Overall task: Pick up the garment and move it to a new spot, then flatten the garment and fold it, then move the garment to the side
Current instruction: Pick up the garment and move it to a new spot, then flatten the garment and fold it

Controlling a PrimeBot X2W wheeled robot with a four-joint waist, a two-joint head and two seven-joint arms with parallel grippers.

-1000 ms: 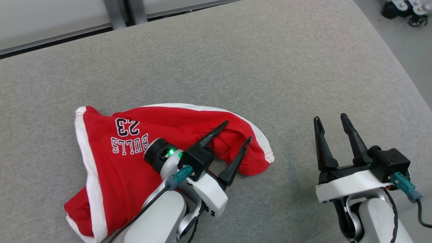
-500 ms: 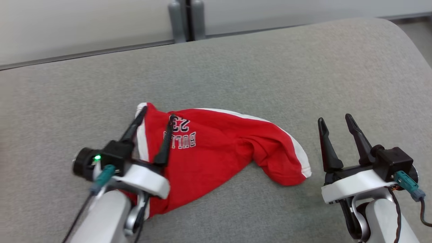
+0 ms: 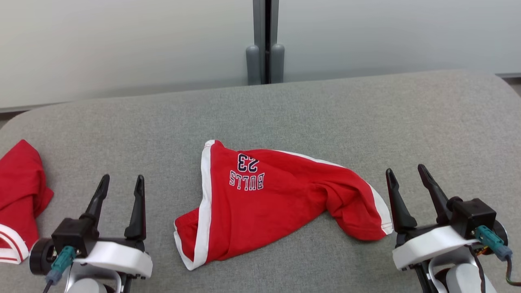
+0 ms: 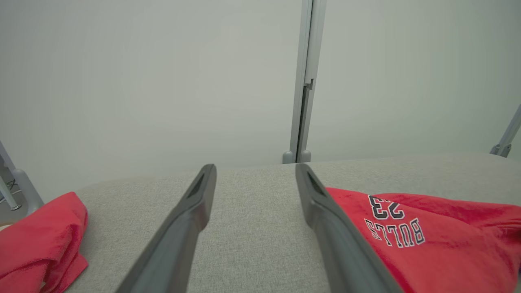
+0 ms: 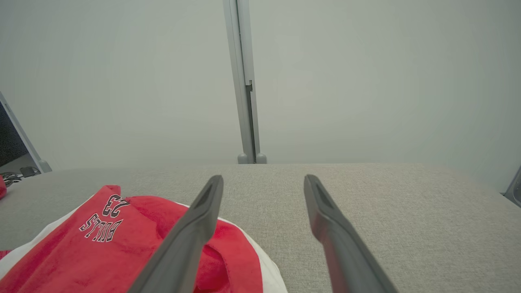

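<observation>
Head view: Bulls garment (image 3: 276, 203), 2nd garment (image 3: 20, 191); L pincer (image 3: 123, 178), R pincer (image 3: 405, 169) agape.

- The word BULLS (image 3: 246, 181) is printed on the red garment (image 3: 285, 211), in dark capitals with a white outline, set in a slight arch.
- The number 23 (image 3: 248, 162) is printed on the same red cloth just beside the word, in the same dark, white-outlined style, with larger characters.
- In the head view both are read upside down, the number above the word, near the white side stripe.
- In the left wrist view both are seen at the right, upside down, number above word.
- In the right wrist view both are seen at the lower left, upside down and tilted.
</observation>
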